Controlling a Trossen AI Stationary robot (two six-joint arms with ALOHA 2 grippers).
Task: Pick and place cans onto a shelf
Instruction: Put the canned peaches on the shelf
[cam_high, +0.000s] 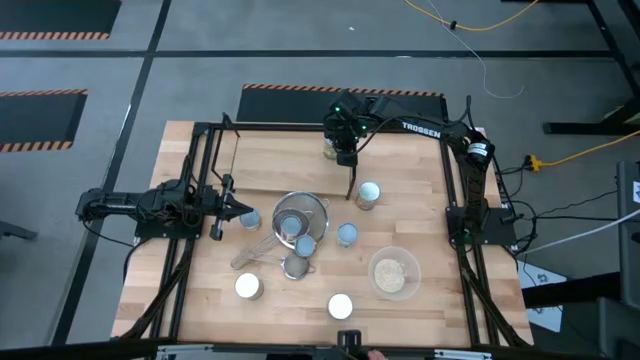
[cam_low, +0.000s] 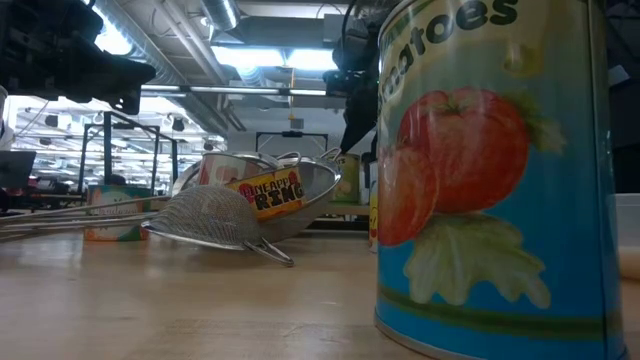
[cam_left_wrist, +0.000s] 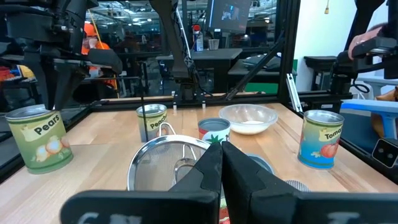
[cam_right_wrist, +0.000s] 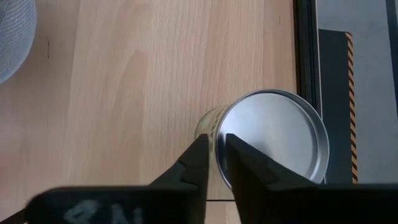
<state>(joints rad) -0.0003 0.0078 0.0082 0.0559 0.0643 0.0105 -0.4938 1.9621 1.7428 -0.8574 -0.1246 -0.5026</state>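
Right tool (cam_right_wrist: 213, 163), fingers slightly open, hangs above the upright can (cam_right_wrist: 267, 140) by the counter's (cam_high: 400, 170) far edge. My left tool (cam_left_wrist: 222, 163), closed, waits farther off.

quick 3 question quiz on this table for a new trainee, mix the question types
1. True or false: the right gripper is directly above a can at the table's far edge.
2. The clear bowl of beige stuff sits nearer which arm's side: A) left B) right?
3. Fill in: in the left wrist view, the can with the green label reads ____.

Key: 1 true; 2 B; 3 Pears
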